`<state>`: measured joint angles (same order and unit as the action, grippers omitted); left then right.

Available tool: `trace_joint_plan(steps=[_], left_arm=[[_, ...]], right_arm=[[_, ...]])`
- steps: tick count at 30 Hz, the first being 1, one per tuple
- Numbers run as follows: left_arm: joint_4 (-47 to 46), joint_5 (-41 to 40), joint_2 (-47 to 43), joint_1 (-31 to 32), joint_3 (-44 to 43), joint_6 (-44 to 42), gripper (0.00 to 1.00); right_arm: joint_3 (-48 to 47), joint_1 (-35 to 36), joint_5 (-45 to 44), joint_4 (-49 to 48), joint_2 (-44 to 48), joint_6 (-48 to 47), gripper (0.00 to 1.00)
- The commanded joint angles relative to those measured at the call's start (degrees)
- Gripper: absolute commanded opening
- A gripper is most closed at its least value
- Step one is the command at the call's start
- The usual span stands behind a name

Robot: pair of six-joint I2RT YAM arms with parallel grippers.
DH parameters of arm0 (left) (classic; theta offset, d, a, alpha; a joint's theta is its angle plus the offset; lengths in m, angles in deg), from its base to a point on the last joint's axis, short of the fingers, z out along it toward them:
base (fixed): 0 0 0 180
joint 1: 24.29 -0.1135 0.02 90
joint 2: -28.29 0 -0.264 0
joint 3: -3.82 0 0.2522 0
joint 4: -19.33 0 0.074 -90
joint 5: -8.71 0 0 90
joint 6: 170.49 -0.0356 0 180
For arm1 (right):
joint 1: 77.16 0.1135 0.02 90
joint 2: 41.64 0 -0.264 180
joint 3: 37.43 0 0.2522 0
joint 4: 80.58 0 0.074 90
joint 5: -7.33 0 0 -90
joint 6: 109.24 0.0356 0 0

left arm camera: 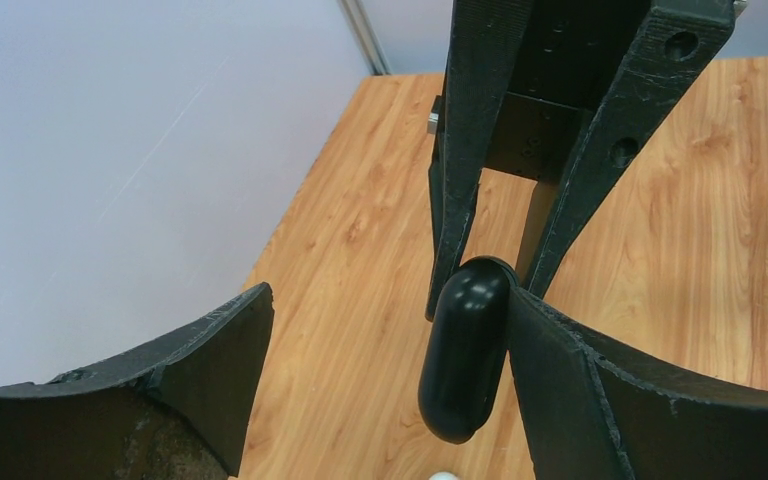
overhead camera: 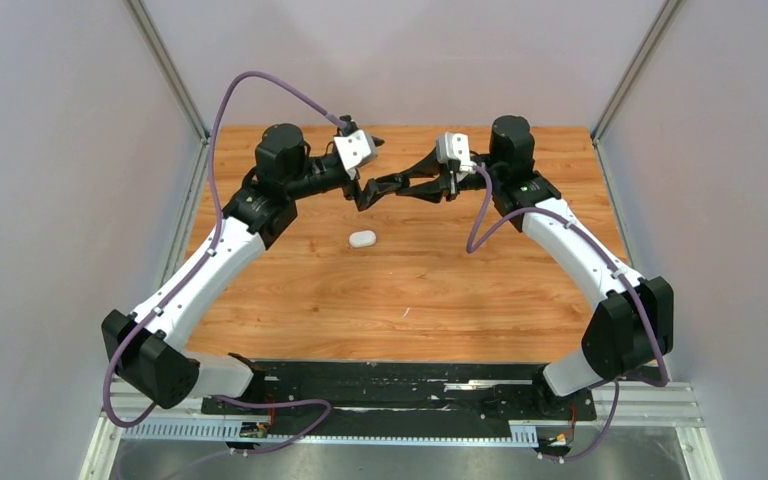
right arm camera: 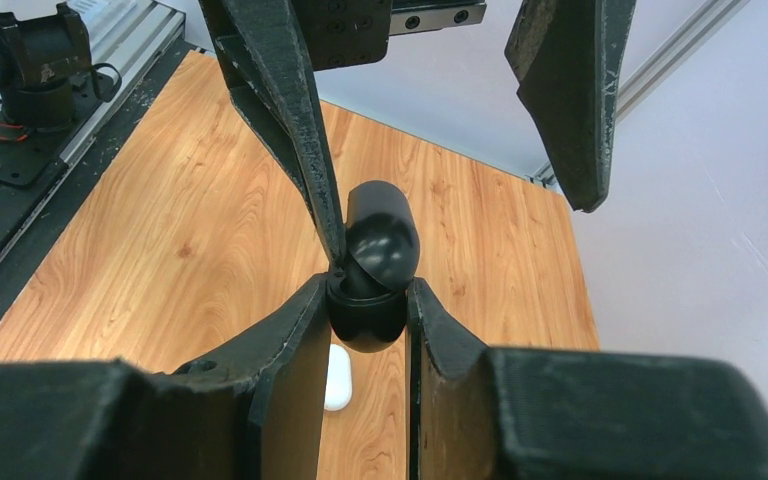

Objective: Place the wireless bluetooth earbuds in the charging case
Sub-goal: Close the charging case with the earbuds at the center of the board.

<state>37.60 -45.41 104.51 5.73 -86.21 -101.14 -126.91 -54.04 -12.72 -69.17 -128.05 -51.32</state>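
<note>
A black oval charging case [right arm camera: 365,315] hangs in the air over the far middle of the table, with my right gripper [right arm camera: 365,290] shut on its lower half. Its rounded upper half [right arm camera: 382,235] looks tilted a little off the base. My left gripper [left arm camera: 390,310] stands open around the same case [left arm camera: 465,350]. One left finger [left arm camera: 600,390] rests against the case's side and the other finger [left arm camera: 180,370] is far from it. In the top view both grippers [overhead camera: 370,192] meet tip to tip. No wireless bluetooth earbuds show in any view.
A white oval case [overhead camera: 362,239] lies shut on the wooden table [overhead camera: 440,300] below the grippers, also seen under the right fingers [right arm camera: 337,378]. Grey walls close in the table's left, right and far sides. The arms' black base rail [overhead camera: 400,385] runs along the near edge.
</note>
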Motion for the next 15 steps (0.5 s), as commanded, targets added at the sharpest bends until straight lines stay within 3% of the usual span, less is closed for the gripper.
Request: trace_joint_plan(steps=[1, 10, 15], left_arm=[[-0.4, -1.0, 0.5, 0.1, -2.5, -0.2, 0.90], [1.6, -8.8, 1.5, 0.1, -4.2, -2.9, 0.92], [2.9, -1.8, 0.5, 0.1, -3.8, -5.6, 0.99]], right_arm=[[-0.3, 0.5, 1.7, 0.2, 2.1, -2.0, 0.00], [-0.3, 0.5, 1.6, 0.2, 1.9, -2.0, 0.00], [-1.7, 0.3, 0.4, 0.2, 0.2, 1.3, 0.00]])
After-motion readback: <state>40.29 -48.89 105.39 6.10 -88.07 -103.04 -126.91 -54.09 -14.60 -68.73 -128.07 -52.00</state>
